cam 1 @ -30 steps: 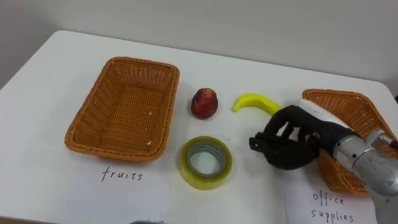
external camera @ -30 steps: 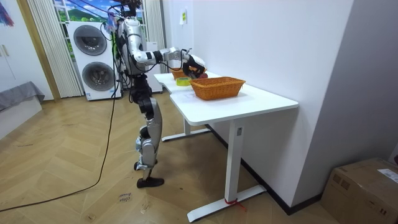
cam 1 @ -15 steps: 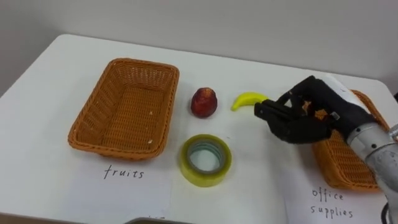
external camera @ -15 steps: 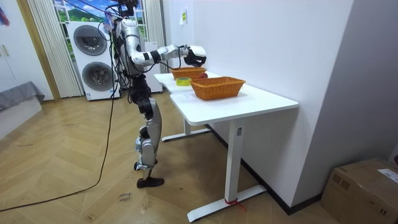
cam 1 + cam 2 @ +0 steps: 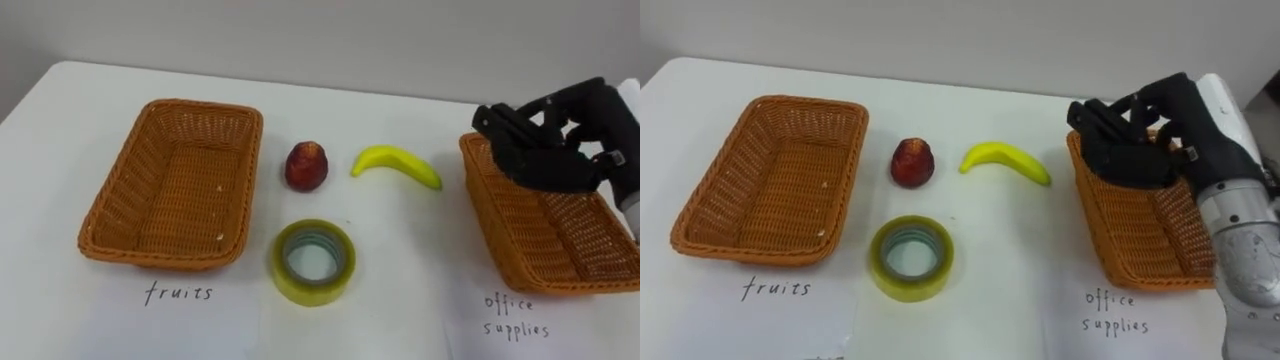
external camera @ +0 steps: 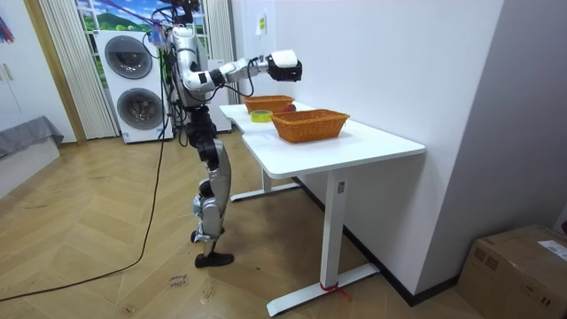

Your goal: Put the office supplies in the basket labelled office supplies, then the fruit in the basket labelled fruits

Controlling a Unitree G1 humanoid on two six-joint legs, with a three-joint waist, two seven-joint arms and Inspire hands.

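Right hand [image 5: 555, 150] hovered over left rim of right basket [image 5: 505, 225], raised off surface [image 5: 60, 110]. Fingers curled, black stapler-like object in grasp. Likely carrying it to right basket for release.
Tape roll [image 5: 313, 262], red fruit [image 5: 305, 165] and banana [image 5: 395, 163] lay unsorted on surface between baskets, none touching.
Left basket [image 5: 125, 195] empty.
Banana nearest hand, nothing in way.
Tape sat just in front of fruit — reach for fruit from above.
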